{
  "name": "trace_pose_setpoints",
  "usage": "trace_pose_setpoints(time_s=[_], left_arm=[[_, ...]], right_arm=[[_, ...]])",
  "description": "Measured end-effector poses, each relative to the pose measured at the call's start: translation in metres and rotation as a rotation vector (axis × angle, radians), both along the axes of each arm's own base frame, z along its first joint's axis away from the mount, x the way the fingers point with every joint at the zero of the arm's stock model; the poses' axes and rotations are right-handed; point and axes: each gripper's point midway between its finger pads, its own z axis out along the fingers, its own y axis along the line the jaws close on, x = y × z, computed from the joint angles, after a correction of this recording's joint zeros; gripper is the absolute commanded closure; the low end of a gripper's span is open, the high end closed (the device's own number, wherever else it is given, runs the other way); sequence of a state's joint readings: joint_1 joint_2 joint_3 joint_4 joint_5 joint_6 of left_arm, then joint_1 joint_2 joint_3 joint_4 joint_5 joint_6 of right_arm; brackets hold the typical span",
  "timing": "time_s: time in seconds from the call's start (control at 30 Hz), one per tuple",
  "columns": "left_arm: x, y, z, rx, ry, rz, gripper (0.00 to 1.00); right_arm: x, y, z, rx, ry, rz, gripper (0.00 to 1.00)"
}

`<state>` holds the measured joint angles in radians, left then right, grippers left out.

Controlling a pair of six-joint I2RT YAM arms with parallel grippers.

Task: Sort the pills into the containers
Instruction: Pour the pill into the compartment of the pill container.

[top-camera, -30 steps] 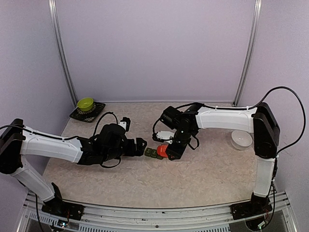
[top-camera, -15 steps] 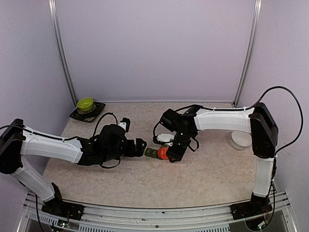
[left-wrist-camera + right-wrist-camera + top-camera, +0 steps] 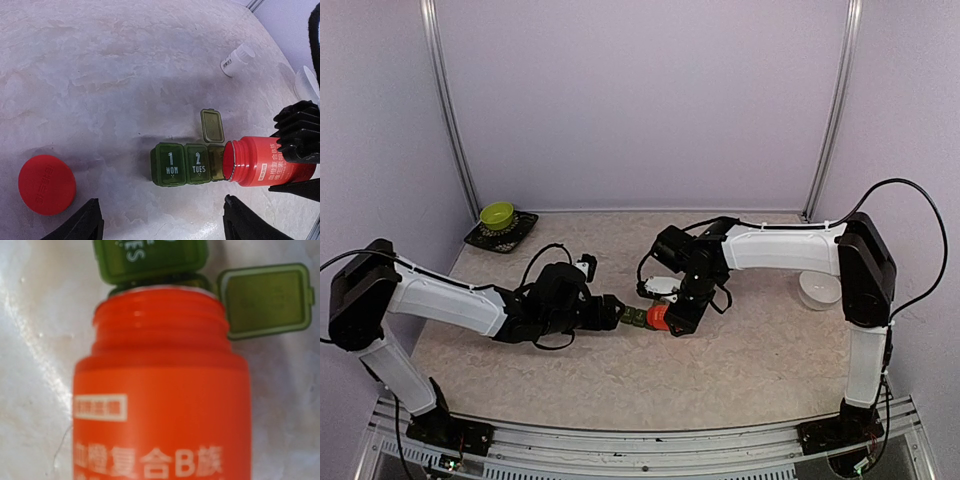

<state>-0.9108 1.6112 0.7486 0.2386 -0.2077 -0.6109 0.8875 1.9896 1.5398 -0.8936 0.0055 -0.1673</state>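
The left arm [image 3: 450, 300] has reached further right. The left gripper [image 3: 614, 312], jaws spread wide, now sits just beside the green containers [image 3: 187, 164] at the middle of the worktop [image 3: 740, 370]. The right gripper [image 3: 670, 317] stays clamped on the tipped red bottle [image 3: 265, 162], whose mouth is over the open third compartment [image 3: 216, 162].

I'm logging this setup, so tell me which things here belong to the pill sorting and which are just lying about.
In use:
green pill strip
red bottle
red cap

Lying about:
small white bottle
white bowl
green bowl on its dark tray
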Motion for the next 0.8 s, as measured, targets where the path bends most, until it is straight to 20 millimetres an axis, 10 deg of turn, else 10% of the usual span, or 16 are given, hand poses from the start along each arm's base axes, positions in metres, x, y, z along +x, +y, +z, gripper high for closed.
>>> trace_pose_setpoints(time_s=[0.5,0.8], left_arm=[[0.014,-0.036,-0.021,-0.083,0.092,-0.121,0.96],[0.018,-0.047,-0.04,-0.093,0.146,-0.147,0.97]], right_arm=[[0.001,0.0,0.0,-0.002,-0.003,0.0,1.0],[0.001,0.0,0.0,-0.001,-0.003,0.0,1.0]])
